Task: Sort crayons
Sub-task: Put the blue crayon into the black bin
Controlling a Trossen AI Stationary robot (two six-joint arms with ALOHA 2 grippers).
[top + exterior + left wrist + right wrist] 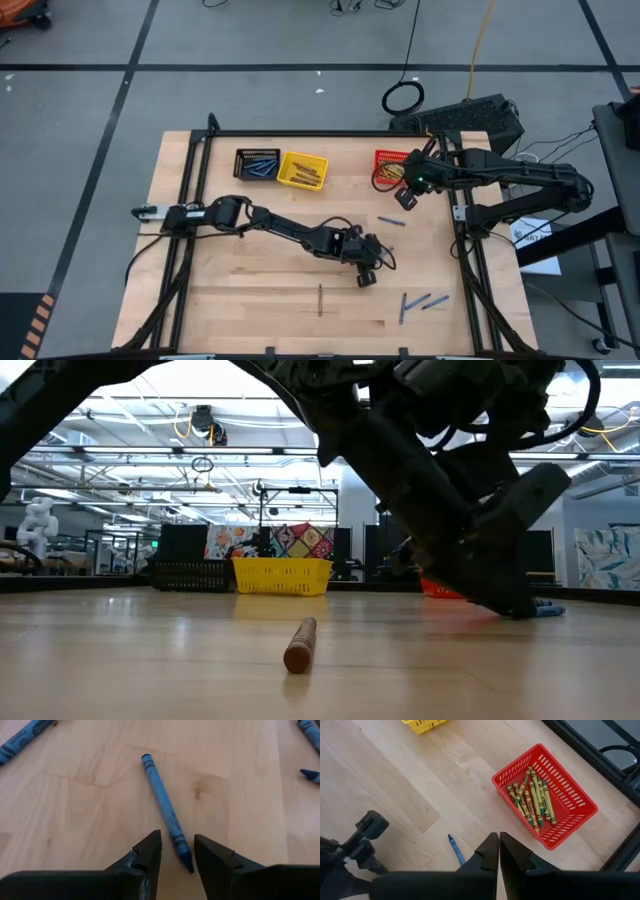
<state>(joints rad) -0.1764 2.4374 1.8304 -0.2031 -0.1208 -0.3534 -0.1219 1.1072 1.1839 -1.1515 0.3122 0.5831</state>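
Observation:
A blue crayon (161, 802) lies flat on the wooden table. My left gripper (177, 845) is open just above it, one finger on either side of its pointed end, slanting down. In the high view this gripper (368, 270) is at the table's middle and hides that crayon. My right gripper (498, 840) is shut on nothing and hangs above the table beside the red basket (570, 815), which holds several olive-yellow crayons (532, 800). More blue crayons (390, 221) (418, 303) and a brown crayon (320, 298) lie loose on the table.
A black basket (257, 165) with blue crayons and a yellow basket (302, 170) with brown ones stand at the far edge, left of the red basket (390, 160). The brown crayon (300, 645) lies toward the near edge. A black frame (200, 140) borders the table.

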